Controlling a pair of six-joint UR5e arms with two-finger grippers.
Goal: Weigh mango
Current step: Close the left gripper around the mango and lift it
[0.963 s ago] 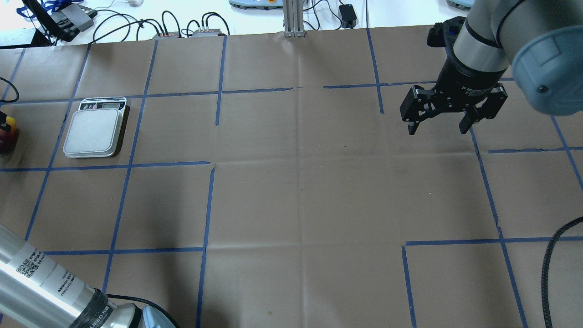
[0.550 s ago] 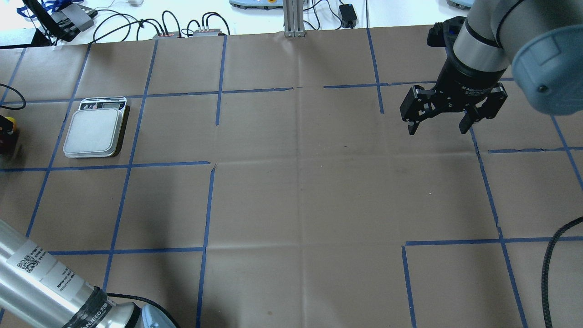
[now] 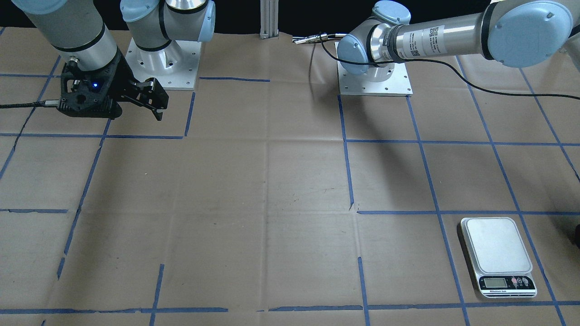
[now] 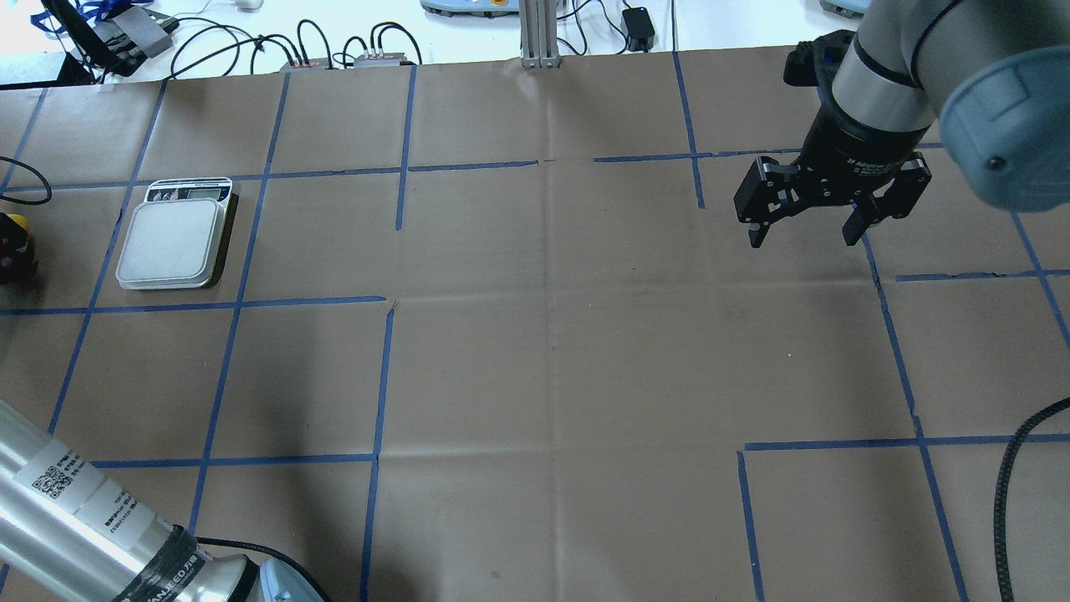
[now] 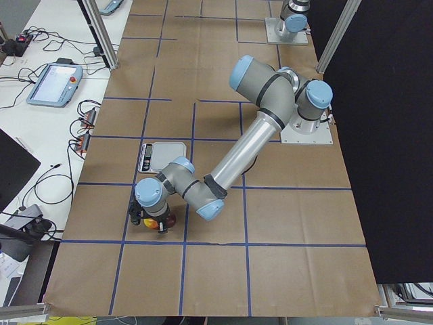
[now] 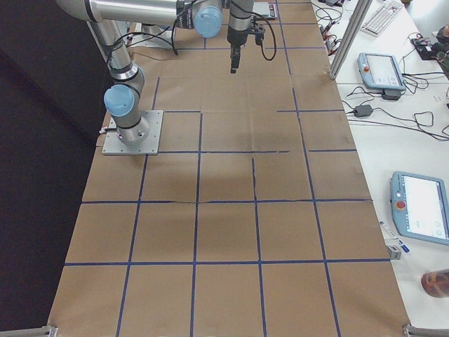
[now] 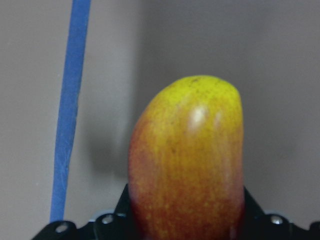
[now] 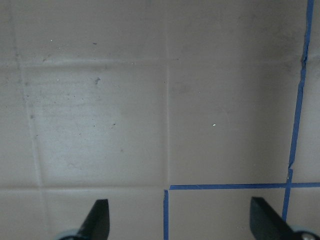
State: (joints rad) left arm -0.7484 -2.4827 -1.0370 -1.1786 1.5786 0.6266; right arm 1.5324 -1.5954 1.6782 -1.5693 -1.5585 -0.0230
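Note:
The mango (image 7: 187, 160), red low down and yellow at its tip, fills the left wrist view and sits between the black fingers of my left gripper (image 5: 152, 220), which is shut on it. In the overhead view only its yellow end (image 4: 13, 224) shows at the far left edge, left of the scale (image 4: 171, 238). The scale is white and flat with a small display, and its plate is bare; it also shows in the front view (image 3: 497, 253). My right gripper (image 4: 802, 230) is open and empty, hovering over the table's far right.
Brown paper with blue tape lines (image 4: 376, 385) covers the table. Cables and small boxes (image 4: 334, 50) lie beyond the far edge. A black cable (image 4: 1016, 468) hangs at the lower right. My left arm's tube (image 4: 75, 518) crosses the near left corner.
My left gripper has come down over the mango at the overhead view's left edge, with less of it in view. The left arm's tube has moved slightly. The right arm is still.

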